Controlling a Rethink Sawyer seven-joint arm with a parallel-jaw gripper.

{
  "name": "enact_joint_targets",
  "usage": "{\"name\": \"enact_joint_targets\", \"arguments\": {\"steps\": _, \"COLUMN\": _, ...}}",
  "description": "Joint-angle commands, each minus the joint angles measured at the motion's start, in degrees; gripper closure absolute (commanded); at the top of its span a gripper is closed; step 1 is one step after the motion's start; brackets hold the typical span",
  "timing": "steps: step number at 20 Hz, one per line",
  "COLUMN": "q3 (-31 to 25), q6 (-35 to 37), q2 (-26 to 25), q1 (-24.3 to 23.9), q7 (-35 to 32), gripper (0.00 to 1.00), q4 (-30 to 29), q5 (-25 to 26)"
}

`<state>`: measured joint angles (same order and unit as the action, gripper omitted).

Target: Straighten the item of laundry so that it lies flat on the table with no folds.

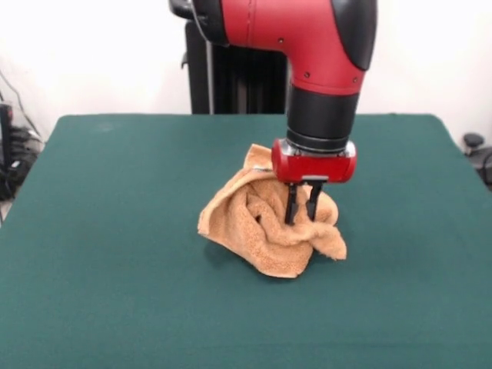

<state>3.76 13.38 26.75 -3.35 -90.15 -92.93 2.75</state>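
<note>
Mid-frame on the green surface [115, 231], our towel [261, 227] sits bunched up, spreading lower left from the hand [302, 219], whose fingers look pinched on a top fold at its right side.

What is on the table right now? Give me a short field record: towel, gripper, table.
towel: orange-tan towel, crumpled in a heap with many folds, near the table's middle
gripper: gripper pointing down, fingers close together, tips pressed into the top of the heap
table: green table, bare cloth around the heap
task state: not yet flat
</note>
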Motion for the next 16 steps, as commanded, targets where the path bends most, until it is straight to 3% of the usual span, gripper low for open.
{"name": "enact_joint_targets", "arguments": {"steps": 1, "q3": -0.48, "q6": 15.04, "q2": -0.34, "q1": 3.47, "q7": -12.75, "gripper": 1.00, "q4": -4.01, "q5": -4.56}}
{"name": "enact_joint_targets", "arguments": {"steps": 16, "q3": 5.10, "q6": 37.83, "q2": 5.51, "q1": 6.31, "q7": -14.54, "gripper": 1.00, "q4": -1.03, "q5": -5.53}}
